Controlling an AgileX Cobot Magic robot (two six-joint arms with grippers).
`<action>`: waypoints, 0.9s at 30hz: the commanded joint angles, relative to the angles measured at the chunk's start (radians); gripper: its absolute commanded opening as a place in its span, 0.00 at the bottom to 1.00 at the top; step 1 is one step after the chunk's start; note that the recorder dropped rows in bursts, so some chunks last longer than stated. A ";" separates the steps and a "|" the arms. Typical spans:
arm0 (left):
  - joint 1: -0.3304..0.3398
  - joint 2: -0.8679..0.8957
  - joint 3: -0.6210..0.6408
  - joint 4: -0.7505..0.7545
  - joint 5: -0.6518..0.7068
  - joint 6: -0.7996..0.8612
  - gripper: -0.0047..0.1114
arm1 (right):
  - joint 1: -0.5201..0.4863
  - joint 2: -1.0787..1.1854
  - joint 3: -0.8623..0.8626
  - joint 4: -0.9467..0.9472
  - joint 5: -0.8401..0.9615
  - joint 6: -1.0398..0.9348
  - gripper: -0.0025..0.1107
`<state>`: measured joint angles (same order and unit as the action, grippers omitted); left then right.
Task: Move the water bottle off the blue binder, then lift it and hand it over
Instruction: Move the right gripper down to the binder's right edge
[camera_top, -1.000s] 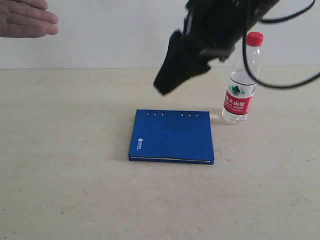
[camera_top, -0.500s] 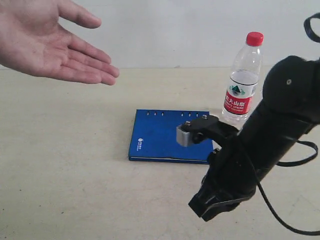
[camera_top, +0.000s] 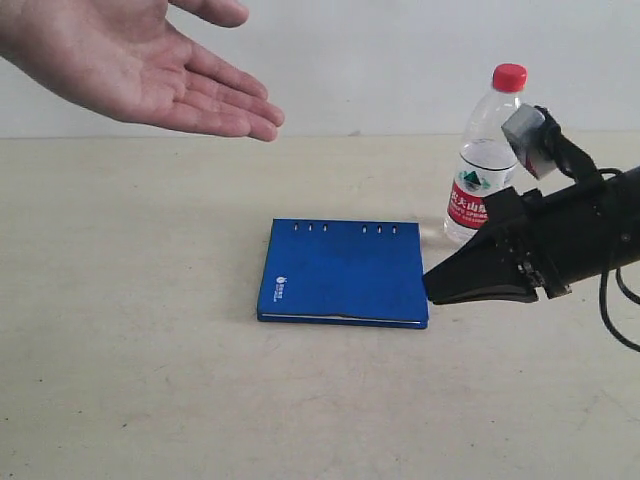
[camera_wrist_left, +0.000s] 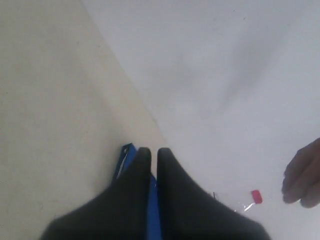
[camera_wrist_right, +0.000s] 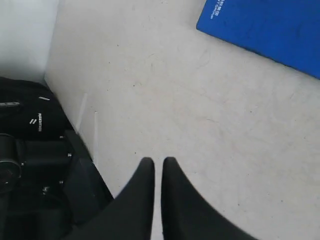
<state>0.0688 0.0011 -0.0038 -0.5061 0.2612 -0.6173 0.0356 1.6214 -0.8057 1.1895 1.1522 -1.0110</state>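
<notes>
**Position of task items.** The water bottle (camera_top: 480, 190) stands upright on the counter (camera_top: 150, 390). It is just beside the far right corner of the blue binder (camera_top: 345, 270) and off its cover. The binder lies flat and closed. I judge the clearing step complete and the lift to be the step in hand.

**Jaws.** The right arm (camera_top: 575, 235) lies low on the right of the exterior view, with the right jaws aimed at the binder's right edge near its front corner. From that aim I take the binder to be the item to lift. The right wrist view shows these jaws together but for a thin slit, holding nothing, over bare counter with the binder off to one side. I cannot tell whether the tips touch the binder. In the left wrist view the left jaws are likewise all but closed and empty, with blue binder edge just beyond them.

**Receiver.** An open hand (camera_top: 130, 65) waits palm up above the far left of the counter.

**Recommendations.**
- Part the right jaws before you close in; as they stand they cannot take an edge.
- Come in level with the counter, because a flat binder offers only a thin edge.
- Take the full thickness, cover and pages together. Pinching the cover alone would likely let the binder swing open.
- Watch the rear of the arm. It sits right by the bottle in the exterior view, and a careless swing could topple it.
- Carry the binder flat toward the hand.
</notes>
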 joint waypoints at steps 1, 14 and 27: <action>-0.009 -0.001 0.004 -0.006 0.076 0.017 0.08 | 0.009 -0.002 0.005 -0.044 0.005 -0.037 0.18; -0.011 -0.001 -0.016 -0.205 -0.127 0.350 0.08 | 0.026 -0.002 0.005 -0.174 -0.248 0.122 0.57; -0.009 0.969 -0.207 -1.166 0.210 1.969 0.08 | 0.026 -0.002 0.005 -0.154 -0.351 0.124 0.57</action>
<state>0.0639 0.8215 -0.1852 -1.4230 0.4155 1.0933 0.0594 1.6214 -0.8036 1.0285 0.8491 -0.8852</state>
